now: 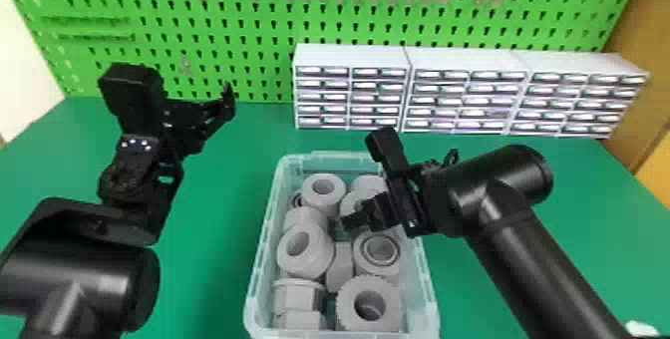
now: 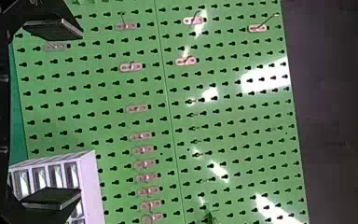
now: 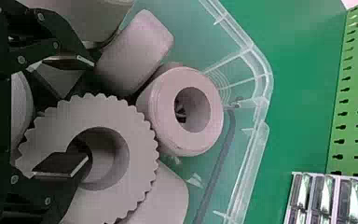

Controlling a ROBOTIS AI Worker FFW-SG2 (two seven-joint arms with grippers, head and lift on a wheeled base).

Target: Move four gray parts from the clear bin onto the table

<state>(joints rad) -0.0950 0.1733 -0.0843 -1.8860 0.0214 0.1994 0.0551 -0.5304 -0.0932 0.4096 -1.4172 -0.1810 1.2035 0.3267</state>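
My right gripper (image 1: 368, 213) is open over the back half of the clear bin (image 1: 428, 283), which holds several gray parts (image 1: 305, 258) on the green table (image 1: 209, 243). In the right wrist view my right gripper (image 3: 86, 111) has one fingertip at the hole of a toothed gray part (image 3: 142, 154) and the other beside a smooth gray part (image 3: 133, 53). A round gray part (image 3: 161, 119) lies near the bin's corner. My left gripper (image 1: 225, 106) stands open above the table, left of the bin; in the left wrist view the left gripper (image 2: 70, 114) has nothing between its fingers.
White drawer cabinets (image 1: 351, 54) stand along the back right, against a green pegboard (image 1: 239, 24) with metal hooks. Bare tabletop lies on both sides of the bin. The right forearm crosses the bin's right wall.
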